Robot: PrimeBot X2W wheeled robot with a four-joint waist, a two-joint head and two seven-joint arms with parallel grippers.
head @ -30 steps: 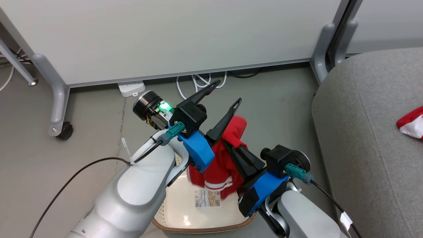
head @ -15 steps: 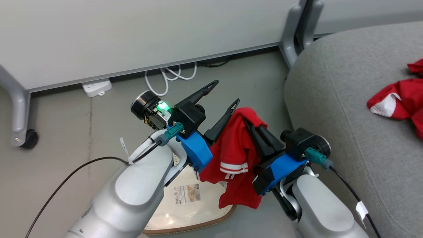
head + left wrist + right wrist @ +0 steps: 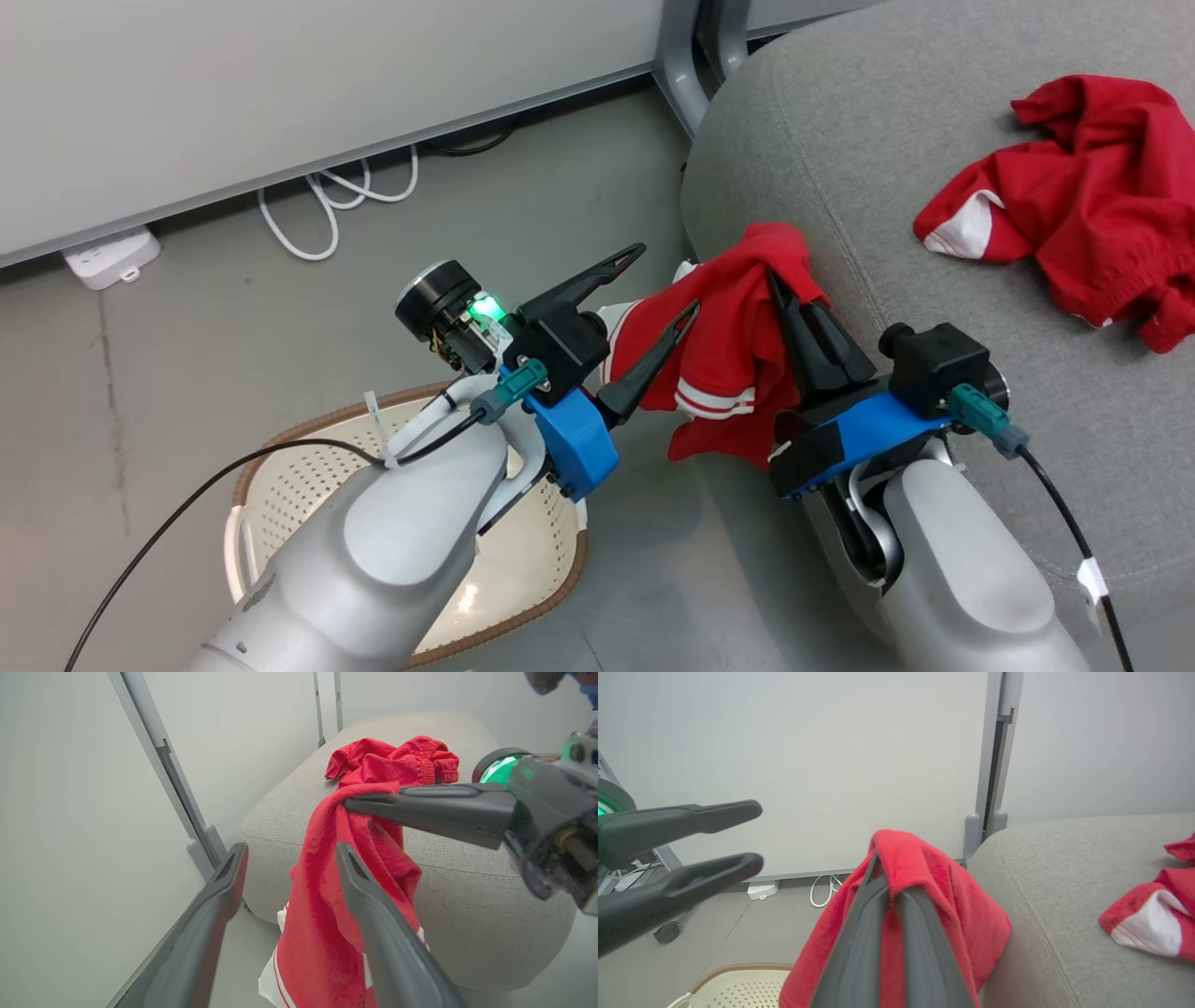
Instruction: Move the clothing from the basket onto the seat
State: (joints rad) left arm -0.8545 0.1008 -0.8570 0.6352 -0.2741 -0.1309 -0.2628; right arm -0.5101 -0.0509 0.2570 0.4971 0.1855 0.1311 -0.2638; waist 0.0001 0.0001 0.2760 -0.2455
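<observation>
My right gripper (image 3: 777, 273) is shut on a red garment with white stripes (image 3: 728, 336), which hangs from its fingertips at the left edge of the grey seat (image 3: 934, 112). In the right wrist view the cloth (image 3: 952, 896) drapes over the closed fingers. Just left of the garment, my left gripper (image 3: 666, 278) stands open with nothing between its fingers. A second red garment (image 3: 1074, 215) lies crumpled on the seat's top. The cream basket (image 3: 280, 448) sits on the floor below my left forearm, which hides much of its inside.
A pale partition wall runs along the back, with a grey post foot (image 3: 681, 56) beside the seat. White cables (image 3: 317, 205) and a power strip (image 3: 103, 257) lie on the floor by the wall.
The head view has swung right. My right gripper has carried the red garment away from above the basket to the seat's edge. The left gripper has stayed open.
</observation>
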